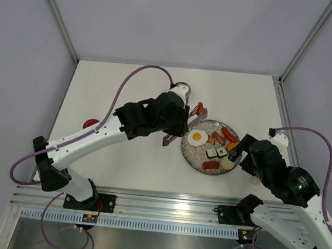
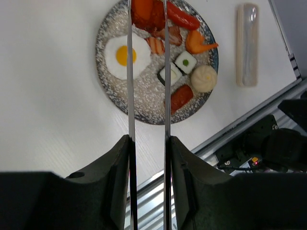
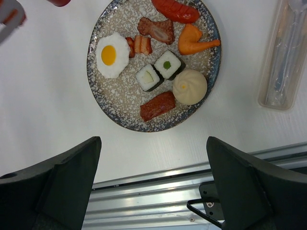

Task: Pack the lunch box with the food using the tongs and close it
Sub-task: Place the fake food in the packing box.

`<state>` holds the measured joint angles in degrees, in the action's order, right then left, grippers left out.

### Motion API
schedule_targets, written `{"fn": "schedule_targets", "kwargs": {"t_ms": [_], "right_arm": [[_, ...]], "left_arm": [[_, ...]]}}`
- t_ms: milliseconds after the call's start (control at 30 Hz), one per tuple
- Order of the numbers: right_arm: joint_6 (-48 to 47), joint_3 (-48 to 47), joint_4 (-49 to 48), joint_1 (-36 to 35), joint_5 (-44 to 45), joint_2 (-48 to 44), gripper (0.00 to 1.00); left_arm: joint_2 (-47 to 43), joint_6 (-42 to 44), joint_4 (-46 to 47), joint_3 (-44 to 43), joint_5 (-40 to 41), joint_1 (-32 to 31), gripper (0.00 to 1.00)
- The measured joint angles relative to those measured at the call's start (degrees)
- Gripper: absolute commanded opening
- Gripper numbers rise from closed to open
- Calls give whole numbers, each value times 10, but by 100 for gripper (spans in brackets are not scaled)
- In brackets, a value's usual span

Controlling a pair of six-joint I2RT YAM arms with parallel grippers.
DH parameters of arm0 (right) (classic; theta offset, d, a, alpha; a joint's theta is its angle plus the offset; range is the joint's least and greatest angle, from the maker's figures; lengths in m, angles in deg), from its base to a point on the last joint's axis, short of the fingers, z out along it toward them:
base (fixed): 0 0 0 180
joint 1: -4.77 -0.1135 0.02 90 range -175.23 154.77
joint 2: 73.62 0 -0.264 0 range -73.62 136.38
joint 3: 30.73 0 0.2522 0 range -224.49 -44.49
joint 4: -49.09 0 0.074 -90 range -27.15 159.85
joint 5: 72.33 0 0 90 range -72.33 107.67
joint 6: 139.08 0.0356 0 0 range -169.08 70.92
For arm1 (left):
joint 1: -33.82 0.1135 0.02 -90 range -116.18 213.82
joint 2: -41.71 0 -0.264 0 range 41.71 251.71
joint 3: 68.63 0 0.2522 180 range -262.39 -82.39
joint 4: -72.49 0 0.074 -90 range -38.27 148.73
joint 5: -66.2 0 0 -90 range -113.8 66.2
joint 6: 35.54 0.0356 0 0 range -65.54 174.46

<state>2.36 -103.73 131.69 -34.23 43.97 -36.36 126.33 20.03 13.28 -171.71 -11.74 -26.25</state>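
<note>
Your left hand [image 2: 148, 141] clamps the tongs [image 2: 166, 96], tips cut off at 12 o'clock over food [image 2: 122, 56]; right hand [image 3: 153, 141] wide open, empty.

The long slim silver metal tongs [image 2: 130, 96] carry a dull, satin finish. The speckled grey round plate [image 3: 115, 103] appears glazed, with a soft sheen. The white-and-yellow fried egg [image 3: 112, 54] and the red sausage [image 3: 175, 10] look like smooth, glossy plastic; the pale round bun [image 3: 189, 86] is matt. The white table top [image 3: 43, 96] is smooth and matt. The long clear case [image 3: 283, 57] is translucent plastic. The silver rail [image 3: 144, 191] is ribbed metal.
</note>
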Motion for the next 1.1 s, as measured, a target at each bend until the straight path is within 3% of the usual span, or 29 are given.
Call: {"fn": "schedule_targets", "kwargs": {"t_ms": [200, 533, 1100], "right_arm": [[0, -4, 0, 0, 0, 3, 99], [-3, -6, -3, 0, -1, 21, 99], [-3, -6, -5, 0, -4, 27, 99]], "left_arm": [[29, 33, -7, -57, -24, 103, 0], [130, 57, 6, -106, -76, 202, 0], [216, 57, 68, -119, -150, 276, 2]]}}
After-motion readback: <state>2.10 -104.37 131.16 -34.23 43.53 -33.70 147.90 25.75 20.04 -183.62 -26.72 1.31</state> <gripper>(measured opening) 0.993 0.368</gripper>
